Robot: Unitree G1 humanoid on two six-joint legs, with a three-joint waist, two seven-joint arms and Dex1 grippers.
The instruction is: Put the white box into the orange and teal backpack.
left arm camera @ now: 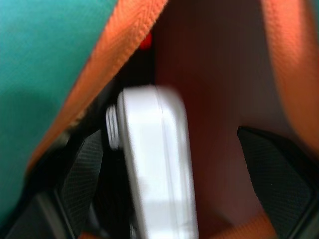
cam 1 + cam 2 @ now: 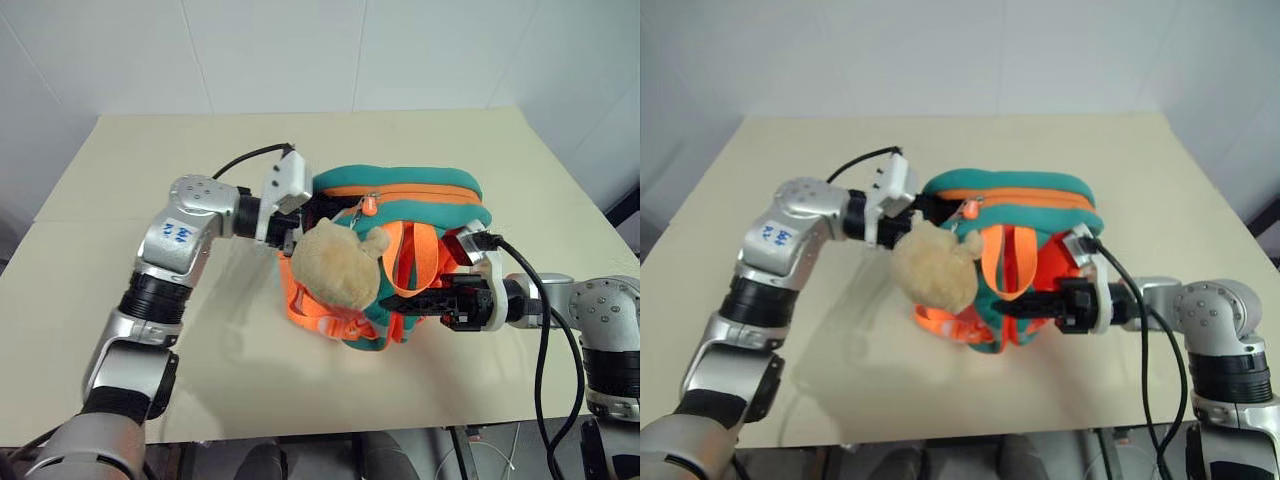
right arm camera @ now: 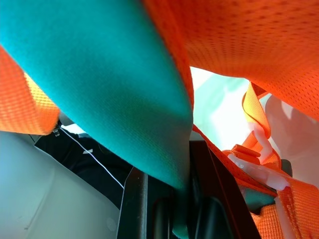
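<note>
**Inside the bag: white box between spread fingers**

Leftmost in the head views, the left arm reaches across the beige surface [image 2: 120, 200] and its left claw [image 1: 164, 169] goes into the side of the orange and teal backpack [image 2: 400, 190], hidden there behind the wrist's white camera block. On that arm's silver shell sits a small white sticker with blue handwriting, too small to read.

The left wrist view gives what the head views cannot: the white box [image 1: 157, 169] lies inside the orange interior, past a teal wall and an orange webbing edge. The two black fingers [image 1: 82, 174] stand wide apart, one on each side of the box; the nearer one is just beside it, the other well clear. Whether either touches it I cannot tell. No lettering shows on the box.

A beige plush toy [image 2: 337, 265] hangs on the backpack's front, covering the opening and the left claw's tips from above. Orange straps loop beside it.

Farther right, the right claw [image 2: 420, 300] is clamped together on the backpack's fabric; the right wrist view shows a fold of teal fabric [image 3: 114, 89] pinched between its dark fingers, with orange mesh above. A black cable arcs over the right wrist.
</note>
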